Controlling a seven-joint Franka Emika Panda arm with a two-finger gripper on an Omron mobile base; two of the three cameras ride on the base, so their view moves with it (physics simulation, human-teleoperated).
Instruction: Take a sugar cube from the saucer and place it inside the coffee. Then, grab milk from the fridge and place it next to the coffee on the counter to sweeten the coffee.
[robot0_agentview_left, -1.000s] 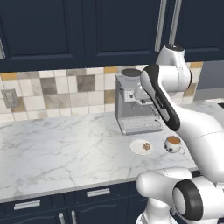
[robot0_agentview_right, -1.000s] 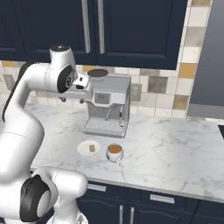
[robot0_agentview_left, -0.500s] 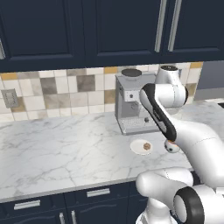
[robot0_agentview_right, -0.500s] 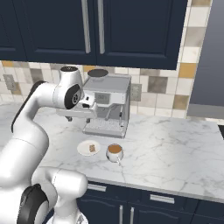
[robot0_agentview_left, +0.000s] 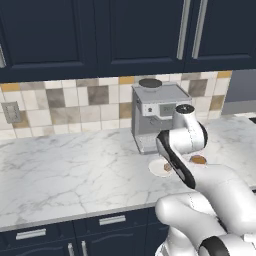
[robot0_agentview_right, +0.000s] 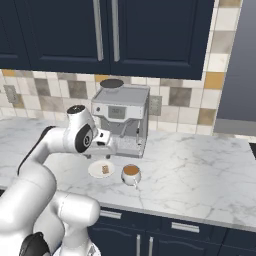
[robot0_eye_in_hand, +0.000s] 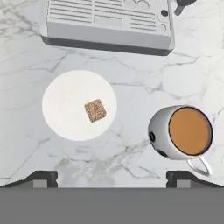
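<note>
One counter (robot0_agentview_left: 70, 175) of white marble runs the full width of the scene, above navy cabinets. One steel espresso machine (robot0_agentview_right: 120, 122) stands on it against the tiled wall. One robot arm (robot0_agentview_right: 55, 150) bends over the area in front of the machine, with its gripper (robot0_eye_in_hand: 111, 177) looking straight down at the worktop; the two finger tips (robot0_eye_in_hand: 41, 177) sit far apart at the lower edge of the hand view, so the jaws are spread wide and hold nothing. One white saucer (robot0_eye_in_hand: 65, 118) lies flat on the marble just in front of the machine. One mug of coffee (robot0_eye_in_hand: 188, 131) stands upright near the saucer, apart from it (handle pointing away from the machine), with brown liquid inside. One sugar cube (robot0_eye_in_hand: 95, 110) rests on the saucer, close to its middle.
</note>
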